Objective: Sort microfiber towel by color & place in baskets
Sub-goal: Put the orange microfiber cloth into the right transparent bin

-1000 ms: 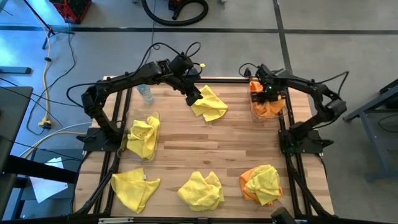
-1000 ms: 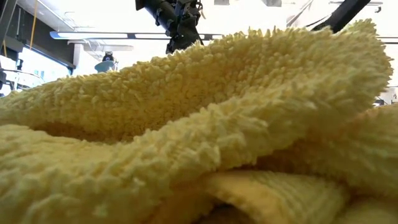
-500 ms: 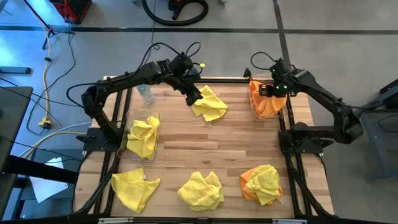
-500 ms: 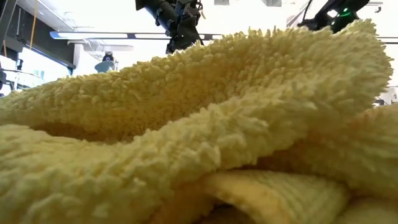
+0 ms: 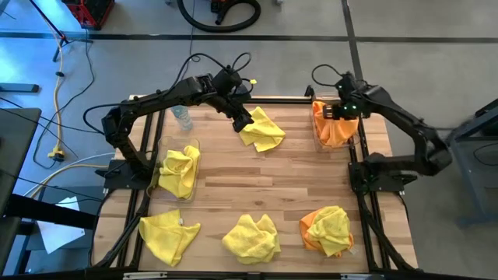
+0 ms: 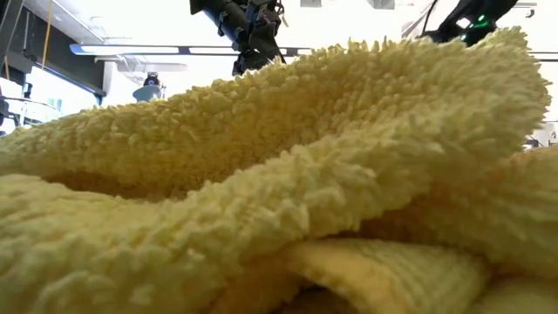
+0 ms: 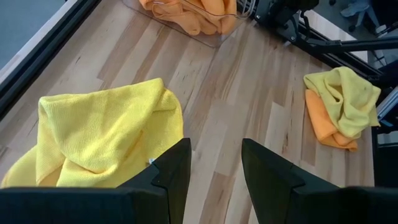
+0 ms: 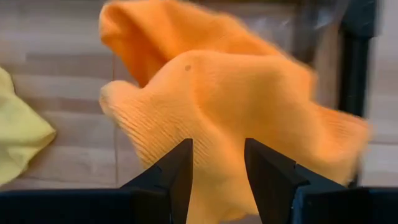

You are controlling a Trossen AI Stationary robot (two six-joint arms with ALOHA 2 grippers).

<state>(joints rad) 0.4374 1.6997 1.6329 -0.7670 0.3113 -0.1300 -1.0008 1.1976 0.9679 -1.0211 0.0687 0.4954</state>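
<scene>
Directly under the right tool (image 5: pixel 340 113), orange towels (image 5: pixel 334 128) are sitting in the clear bin (image 5: pixel 318 138); fingers parted, gripping nothing. Left tool (image 5: pixel 244 123), fingers spread, is hovering beside a yellow towel (image 5: pixel 263 130) on the surface (image 5: pixel 257 175). Next: clamp it, carry to the yellow bin (image 5: pixel 166 148).

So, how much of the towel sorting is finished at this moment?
Partly done. The left basket holds a yellow towel and the right basket holds orange towels. The open right gripper hovers over that basket, and the open left gripper is beside a yellow towel. Three piles wait along the near edge.
</scene>
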